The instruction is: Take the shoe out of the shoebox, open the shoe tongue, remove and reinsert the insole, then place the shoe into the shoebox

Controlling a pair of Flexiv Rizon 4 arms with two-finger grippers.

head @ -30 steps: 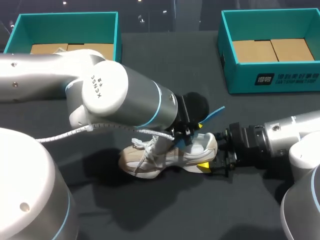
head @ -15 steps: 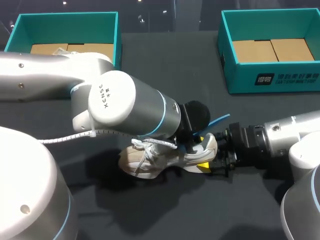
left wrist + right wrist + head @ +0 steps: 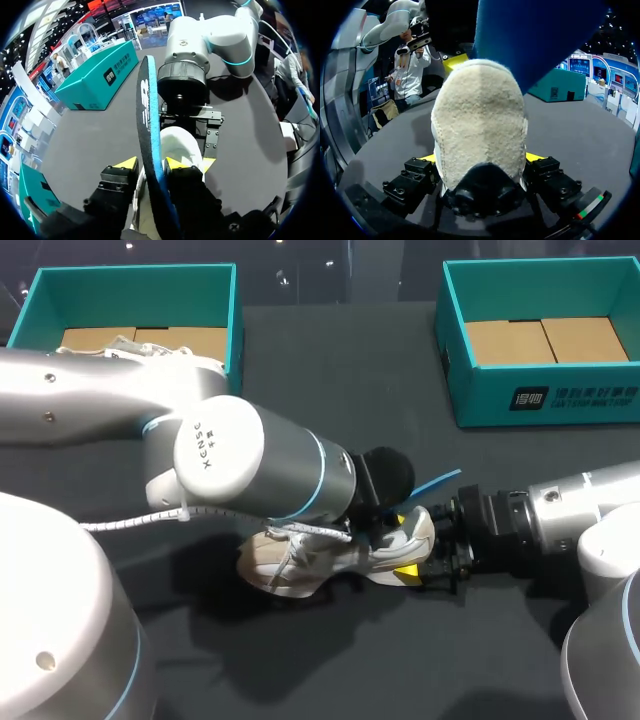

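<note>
In the head view my left arm (image 3: 230, 455) covers the middle of the shoe (image 3: 290, 565), so only its toe, laces and heel show. The shoe lies on its sole on the table (image 3: 330, 370), well clear of the left shoebox (image 3: 130, 270) and the right shoebox (image 3: 560, 400). The left gripper (image 3: 151, 162) shows only at the wrist, above the shoe's opening, its fingers pinched narrow on the blue insole (image 3: 147, 115). I cannot make out whether the insole's lower end sits inside the shoe. The right gripper (image 3: 481, 158) clamps the shoe's heel from both sides; the heel fills that view. Since a second ago the insole's free end has tipped lower behind the heel and my left wrist has turned; the shoe has not shifted
</note>
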